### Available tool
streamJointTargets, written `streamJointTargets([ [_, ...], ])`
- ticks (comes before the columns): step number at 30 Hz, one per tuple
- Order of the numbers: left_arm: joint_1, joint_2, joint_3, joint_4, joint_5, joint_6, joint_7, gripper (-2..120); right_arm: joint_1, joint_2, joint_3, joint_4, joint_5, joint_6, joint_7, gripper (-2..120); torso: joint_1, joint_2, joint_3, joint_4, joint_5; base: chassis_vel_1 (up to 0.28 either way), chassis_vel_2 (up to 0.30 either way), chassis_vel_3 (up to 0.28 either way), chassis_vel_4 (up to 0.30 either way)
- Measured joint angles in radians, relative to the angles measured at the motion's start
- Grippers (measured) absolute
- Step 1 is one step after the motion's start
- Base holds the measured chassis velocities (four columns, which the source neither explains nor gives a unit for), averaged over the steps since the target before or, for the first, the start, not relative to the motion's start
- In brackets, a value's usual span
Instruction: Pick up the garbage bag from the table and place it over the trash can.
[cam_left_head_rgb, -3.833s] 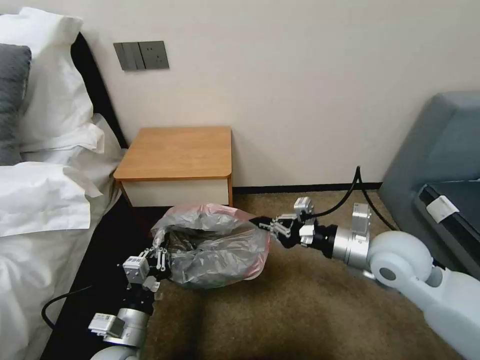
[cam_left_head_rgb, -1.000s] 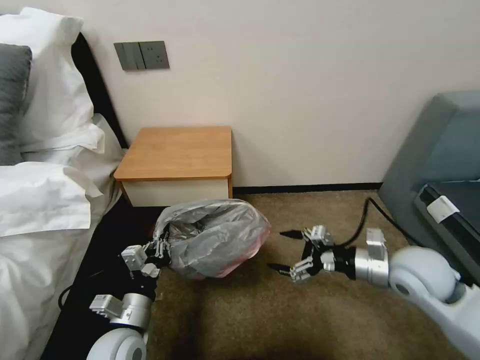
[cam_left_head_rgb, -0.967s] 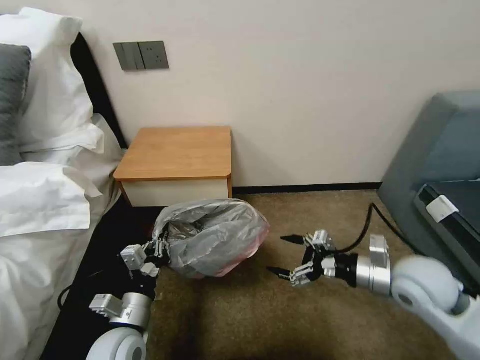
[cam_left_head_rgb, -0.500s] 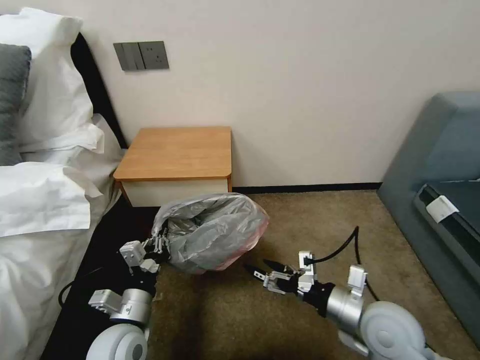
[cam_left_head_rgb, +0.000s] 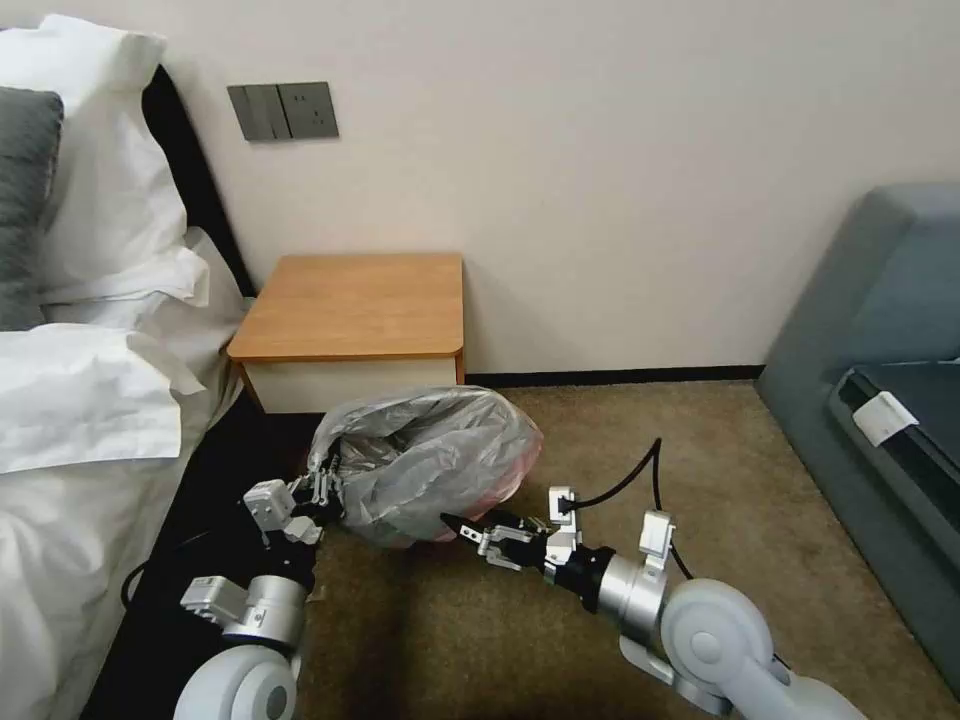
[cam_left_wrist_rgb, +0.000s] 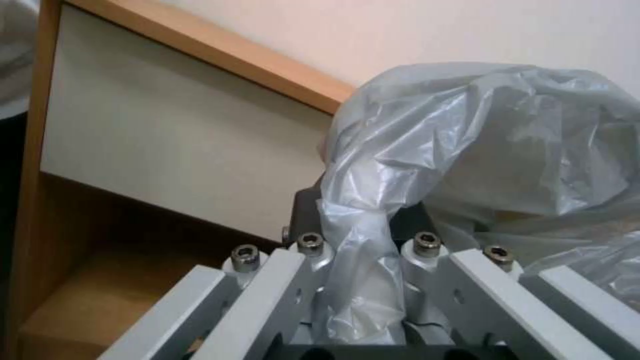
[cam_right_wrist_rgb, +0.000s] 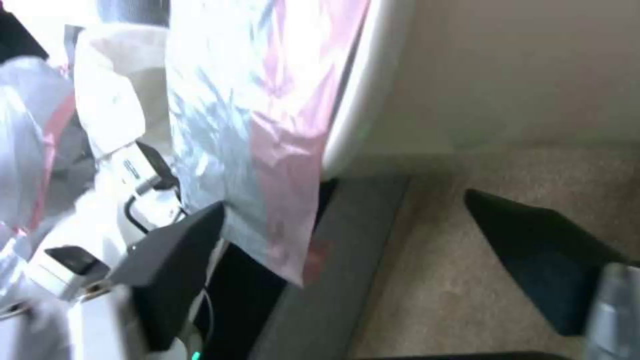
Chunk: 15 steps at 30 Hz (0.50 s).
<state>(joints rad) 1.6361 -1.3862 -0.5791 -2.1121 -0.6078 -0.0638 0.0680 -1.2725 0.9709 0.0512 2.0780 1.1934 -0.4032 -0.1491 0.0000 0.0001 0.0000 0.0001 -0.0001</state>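
Right pincer (cam_left_head_rgb: 458, 527), fingers spread apart, is reaching low at the crinkly translucent grey plastic garbage bag (cam_left_head_rgb: 430, 460) with its pinkish-red edge; left pincer (cam_left_head_rgb: 322, 492) is gripping bunched bag plastic; bag is draping the cream-beige plastic trash can (cam_right_wrist_rgb: 363, 95), orange-brown wooden nightstand (cam_left_head_rgb: 355, 305) behind.

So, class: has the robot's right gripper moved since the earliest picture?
Yes. The right gripper has dropped away from the orange-brown wooden nightstand and swung leftward, now open at the lower front of the crinkly grey plastic bag.
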Motion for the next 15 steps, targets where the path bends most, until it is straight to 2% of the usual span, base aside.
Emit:
streamJointTargets([
  [3,0.000,0.000,-0.001,0.000,0.000,0.001,0.001,8,0.009,0.002,-0.006,-0.005,-0.011,0.000,-0.010,82,0.000,0.000,0.000,0.0000,0.0000,0.000,0.000,0.000,0.000],
  [6,0.000,0.000,0.000,0.000,0.000,0.004,0.002,8,0.020,0.005,-0.012,-0.006,-0.025,0.001,-0.024,67,0.000,0.000,0.000,-0.0001,0.0000,0.000,0.000,0.000,0.000],
  [7,0.000,0.000,0.000,0.000,0.000,0.004,0.002,8,0.020,0.005,-0.012,-0.006,-0.025,0.001,-0.024,67,0.000,0.000,0.000,-0.0001,0.0000,0.000,0.000,0.000,0.000],
  [9,0.001,-0.001,0.000,0.000,-0.001,0.005,0.003,8,0.021,0.004,-0.013,-0.008,-0.041,0.003,-0.035,54,0.000,0.000,0.000,-0.0001,0.0000,0.000,0.000,0.000,0.000],
  [10,0.001,-0.001,0.000,0.000,-0.001,0.005,0.003,8,0.021,0.004,-0.013,-0.008,-0.041,0.003,-0.035,54,0.000,0.000,0.000,-0.0001,0.0000,0.000,0.000,0.000,0.000],
  [13,0.002,-0.001,0.000,0.000,-0.003,0.007,0.003,8,0.010,-0.001,-0.011,-0.010,-0.073,0.011,-0.062,39,0.000,0.000,0.000,-0.0001,0.0000,0.000,0.000,0.000,0.000],
  [15,0.003,-0.002,0.000,0.000,-0.004,0.008,0.003,8,0.007,-0.003,-0.010,-0.010,-0.083,0.014,-0.071,36,0.000,0.000,0.000,-0.0001,0.0000,0.000,0.000,0.000,0.000],
])
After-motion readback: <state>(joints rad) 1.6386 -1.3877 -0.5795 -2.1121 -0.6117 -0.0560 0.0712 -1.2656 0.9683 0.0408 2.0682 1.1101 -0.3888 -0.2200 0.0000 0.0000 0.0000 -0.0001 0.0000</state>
